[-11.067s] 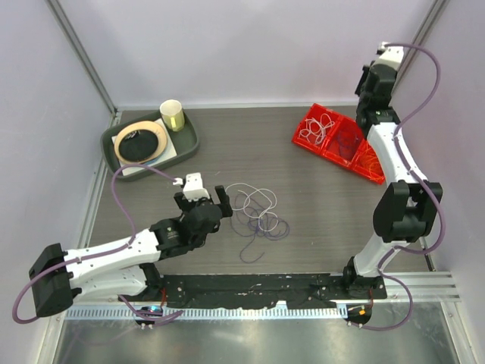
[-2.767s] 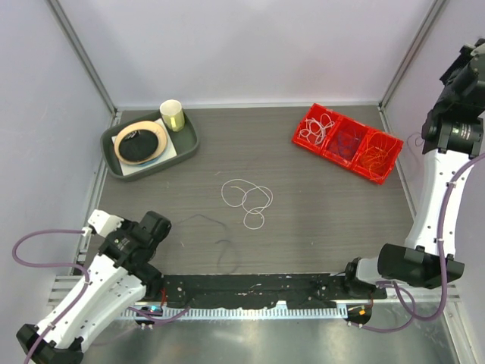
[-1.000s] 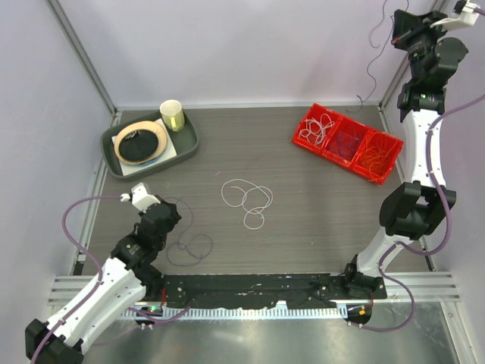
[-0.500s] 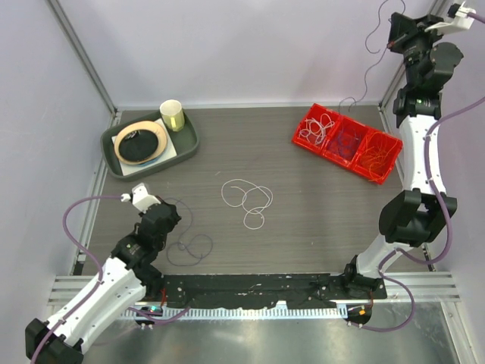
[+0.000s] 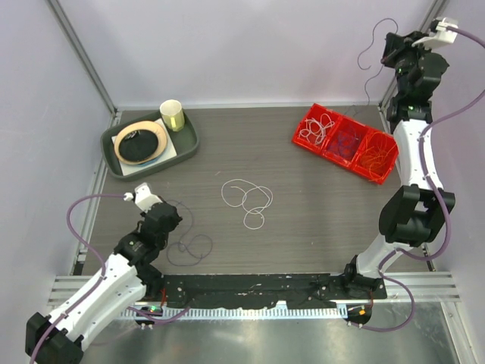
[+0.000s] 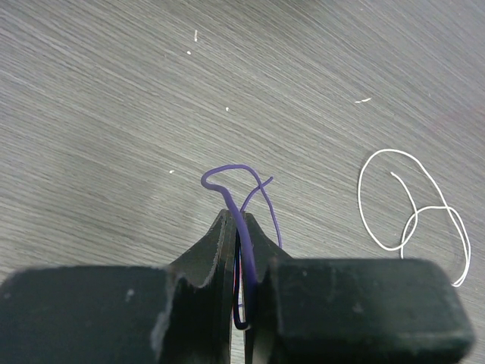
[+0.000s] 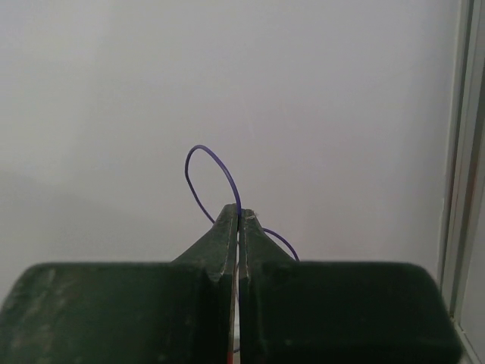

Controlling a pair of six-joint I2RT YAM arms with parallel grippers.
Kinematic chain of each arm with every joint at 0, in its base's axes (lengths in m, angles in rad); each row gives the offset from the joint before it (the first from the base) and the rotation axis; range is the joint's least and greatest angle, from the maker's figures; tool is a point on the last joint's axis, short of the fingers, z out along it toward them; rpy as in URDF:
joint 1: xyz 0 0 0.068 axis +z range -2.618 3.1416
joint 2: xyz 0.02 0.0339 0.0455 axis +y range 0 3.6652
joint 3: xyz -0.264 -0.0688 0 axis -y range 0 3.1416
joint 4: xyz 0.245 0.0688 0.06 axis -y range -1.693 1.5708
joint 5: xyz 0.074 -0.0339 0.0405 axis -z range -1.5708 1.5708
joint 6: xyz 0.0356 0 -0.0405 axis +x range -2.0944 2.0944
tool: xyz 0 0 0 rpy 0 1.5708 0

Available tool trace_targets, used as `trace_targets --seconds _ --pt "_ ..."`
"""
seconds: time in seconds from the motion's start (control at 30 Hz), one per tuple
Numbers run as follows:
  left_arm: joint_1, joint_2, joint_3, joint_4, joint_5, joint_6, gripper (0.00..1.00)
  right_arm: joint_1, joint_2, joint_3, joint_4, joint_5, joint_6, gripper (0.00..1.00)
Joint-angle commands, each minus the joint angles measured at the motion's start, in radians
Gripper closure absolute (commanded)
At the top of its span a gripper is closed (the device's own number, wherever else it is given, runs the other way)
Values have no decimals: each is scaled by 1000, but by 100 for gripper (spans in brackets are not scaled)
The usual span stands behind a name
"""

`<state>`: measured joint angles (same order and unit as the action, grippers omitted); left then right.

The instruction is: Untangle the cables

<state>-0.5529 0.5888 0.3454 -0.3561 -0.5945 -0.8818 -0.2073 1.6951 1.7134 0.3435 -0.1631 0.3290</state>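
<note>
Low in the lower left of the top view, the left arm lies folded close to the tabletop, and its left pincer is clamped on a purple cable that trails in a loose loop just beside it. The left wrist view shows that strand pinched between the closed jaws, curling up ahead of them. A white cable lies in loops near the middle of the tabletop, apart from both arms, with bare wood all round it. In the upper right, the right arm stands stretched upright along the corner post. Its right pincer is held high before the back wall and is closed on a second purple cable that dangles in the air. Below it sits a red bin holding white, purple and orange-red strands in separate compartments. A tray and a cup sit at the upper left.
</note>
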Motion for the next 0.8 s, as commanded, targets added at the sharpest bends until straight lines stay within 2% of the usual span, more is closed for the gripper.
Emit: trace_targets --seconds 0.0,0.23,0.47,0.67,0.77 --pt "7 16 17 19 -24 4 92 2 -38 -87 71 30 -44 99" --pt "7 42 14 40 -21 0 92 22 -115 -348 210 79 -7 99" --pt "7 57 -3 75 -5 0 92 52 -112 -534 221 218 -12 99" --pt "7 54 -25 114 -1 4 91 80 -97 -647 123 362 59 99" --pt "5 52 -22 112 9 6 92 92 -37 -615 33 412 76 99"
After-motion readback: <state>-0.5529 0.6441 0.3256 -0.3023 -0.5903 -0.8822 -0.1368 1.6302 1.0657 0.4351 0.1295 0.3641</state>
